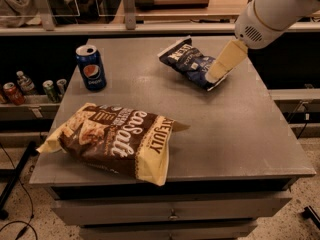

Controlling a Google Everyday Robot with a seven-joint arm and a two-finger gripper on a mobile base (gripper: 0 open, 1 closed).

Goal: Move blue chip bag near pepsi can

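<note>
Camera view, the only one I'm getting.

I'm counting one blue chip bag (pixel 187 61), lying flat on the far right part of the grey counter (pixel 240 129). Its long axis is running diagonally, from the far-left end near the back edge to the near-right end. The white lettering is facing up. The near-right end is pointing toward the counter's right edge.

The tool (pixel 214 75) is coming down at a slant from the white arm (pixel 280 11) at the upper right. Its cream tip is sitting at the bag's near-right end, overlapping that edge. I can't tell whether the tool is open, closed or gripping the bag.

One pepsi can (pixel 91 68) is standing upright on the far left part of the counter, logo facing the camera, silver top showing. It's sitting well apart from the blue chip bag, with bare counter between them. The bag's far-left end is pointing roughly toward the back edge rather than straight at the can.

One brown chip bag (pixel 117 139) is lying at the front left, far bigger than the blue one. Its long axis is running left to right, and its left corner is hanging past the counter's edge.

On the low shelf to the left, below counter level, I'm counting one small bottle (pixel 24 82), one red can (pixel 12 93), one green can (pixel 49 90) and one more can (pixel 61 85) whose colour I can't make out.
</note>
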